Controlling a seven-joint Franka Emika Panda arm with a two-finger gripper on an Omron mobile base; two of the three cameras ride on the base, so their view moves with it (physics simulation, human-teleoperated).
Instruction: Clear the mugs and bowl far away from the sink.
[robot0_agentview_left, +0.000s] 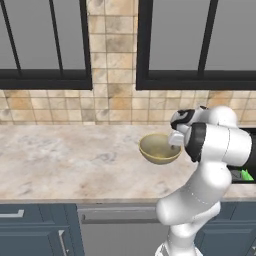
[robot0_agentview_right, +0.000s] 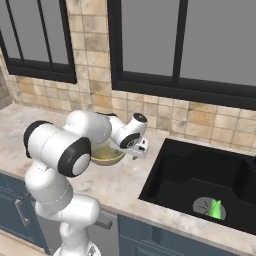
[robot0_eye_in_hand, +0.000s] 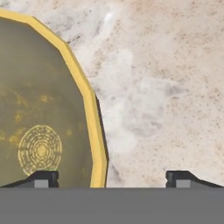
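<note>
The bowl (robot0_agentview_left: 160, 148), olive-tan with a yellowish rim, is on the marble counter (robot0_agentview_left: 65, 160) left of the sink (robot0_agentview_right: 200, 180), near the tiled back wall. In the left base view it looks slightly raised and tilted, but whether it rests on the counter or hangs clear of it cannot be told. The gripper (robot0_eye_in_hand: 112, 177) is at the bowl's right edge, toward the sink. In the hand view its fingertips (robot0_eye_in_hand: 43, 178) stand wide apart, one over the bowl's inside and the other over bare counter, with the yellow rim running between them; they are not pressed on it. A bright green object (robot0_agentview_right: 216, 209) lies in the black sink basin, on the round grey drainer (robot0_agentview_right: 204, 206). Dark-framed windows (robot0_agentview_right: 185, 45) sit above the tiles.
</note>
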